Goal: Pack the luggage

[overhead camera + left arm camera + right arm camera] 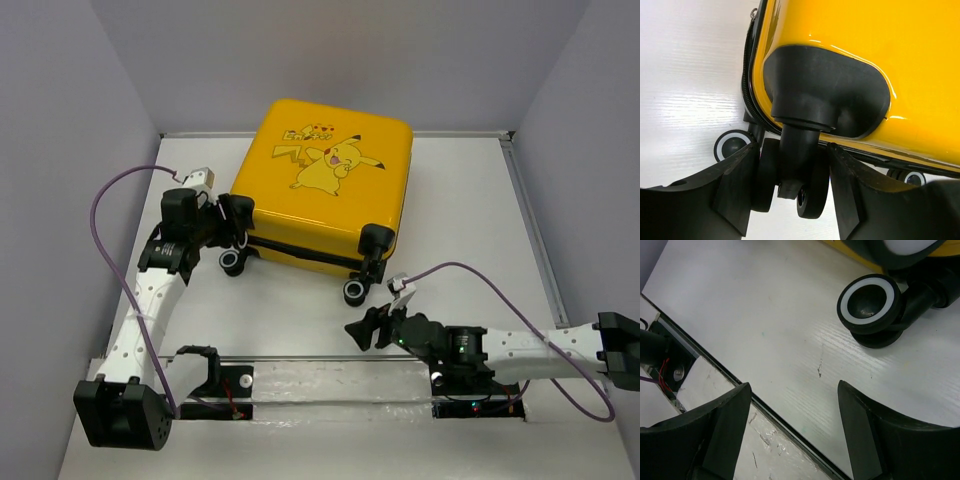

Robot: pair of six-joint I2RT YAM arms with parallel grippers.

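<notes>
While I'm parked on this pose, quick status. The left end effector (pixel 792 150) is at the near-left corner of the luggage (pixel 330 180). Its jaws are partly open and straddle the twin-wheel corner caster (pixel 799 135). One finger is beside the outer wheel and the other sits beside the opposite wheel. It reads as the jaws opening around the caster, though I can't fully confirm clearance on the second side from the wrist view.

The right end effector (pixel 794 387) is spread wide with nothing between its fingers (pixel 722 430). It hovers low over the white counter (pixel 455 210), just short of the white-ringed caster (pixel 870 302) at the near-right corner, not touching it.

The luggage is a yellow hard shell lying flat and closed, Pikachu print facing up. It sits at the far middle of the counter with its wheeled end toward the arm bases. A black zipper trim runs along the seam on the near side. The casters are black with white rings, and the black housings are moulded into the shell corners.
</notes>
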